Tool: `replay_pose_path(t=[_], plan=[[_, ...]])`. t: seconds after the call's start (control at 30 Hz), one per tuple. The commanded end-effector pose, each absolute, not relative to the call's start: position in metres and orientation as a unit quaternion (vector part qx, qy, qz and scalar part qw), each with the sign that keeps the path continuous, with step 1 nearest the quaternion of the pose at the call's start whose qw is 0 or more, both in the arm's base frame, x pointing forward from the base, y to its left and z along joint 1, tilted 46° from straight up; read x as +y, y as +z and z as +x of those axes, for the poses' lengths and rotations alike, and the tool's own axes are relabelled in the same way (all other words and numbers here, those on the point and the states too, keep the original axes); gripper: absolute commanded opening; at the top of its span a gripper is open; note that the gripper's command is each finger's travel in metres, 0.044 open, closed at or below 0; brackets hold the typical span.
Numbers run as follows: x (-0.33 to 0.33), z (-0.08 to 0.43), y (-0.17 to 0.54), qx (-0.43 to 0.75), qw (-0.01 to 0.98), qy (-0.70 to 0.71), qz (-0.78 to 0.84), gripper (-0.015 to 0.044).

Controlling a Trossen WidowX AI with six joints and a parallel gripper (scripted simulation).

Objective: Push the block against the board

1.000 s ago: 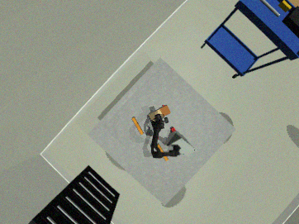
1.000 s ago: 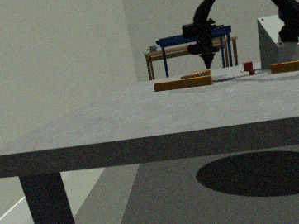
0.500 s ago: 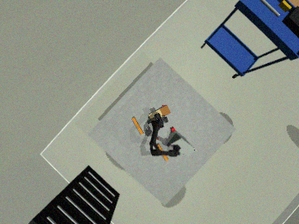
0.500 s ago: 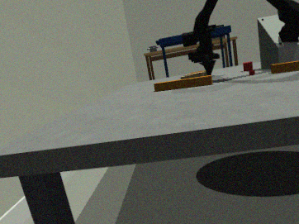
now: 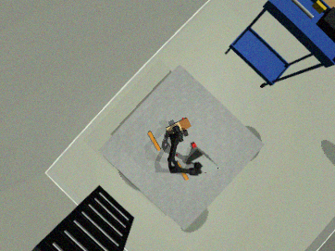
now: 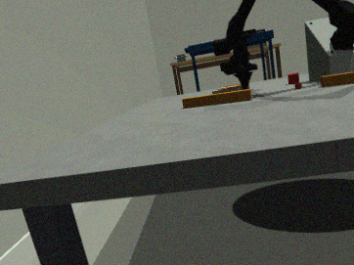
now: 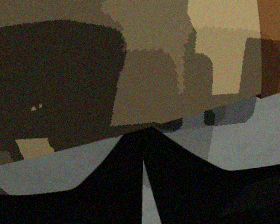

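The orange board (image 5: 154, 141) (image 6: 216, 99) lies flat on the grey table (image 5: 222, 121) (image 6: 147, 143). The square tan block (image 5: 185, 122) (image 6: 226, 88) lies flat a short way from it and does not touch it. It fills the top of the wrist view (image 7: 219, 28). My gripper (image 5: 173, 130) (image 6: 245, 84) (image 7: 139, 129) is shut and empty. Its tips are down near the table, beside the block on a side that does not face the board. I cannot tell whether the fingers touch the block.
A small red cube (image 5: 193, 144) (image 6: 293, 78) and another orange piece (image 5: 185, 175) (image 6: 337, 79) lie near the arm's base. A blue bench (image 5: 278, 38) (image 6: 230, 45) stands beyond the table. A black grated panel (image 5: 83, 223) lies on the floor.
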State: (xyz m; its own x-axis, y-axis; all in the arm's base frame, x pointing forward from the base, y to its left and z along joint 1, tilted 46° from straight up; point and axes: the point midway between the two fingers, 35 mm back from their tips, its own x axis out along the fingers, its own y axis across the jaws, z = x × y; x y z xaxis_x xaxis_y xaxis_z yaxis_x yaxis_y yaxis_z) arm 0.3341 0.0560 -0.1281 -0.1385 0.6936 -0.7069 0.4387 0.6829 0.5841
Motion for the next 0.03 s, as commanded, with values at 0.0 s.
replay_pose_path(t=[0.0], plan=[[0.0590, 0.3286, -0.1272, 0.747, 0.532, 0.119, 0.380, 0.0000]])
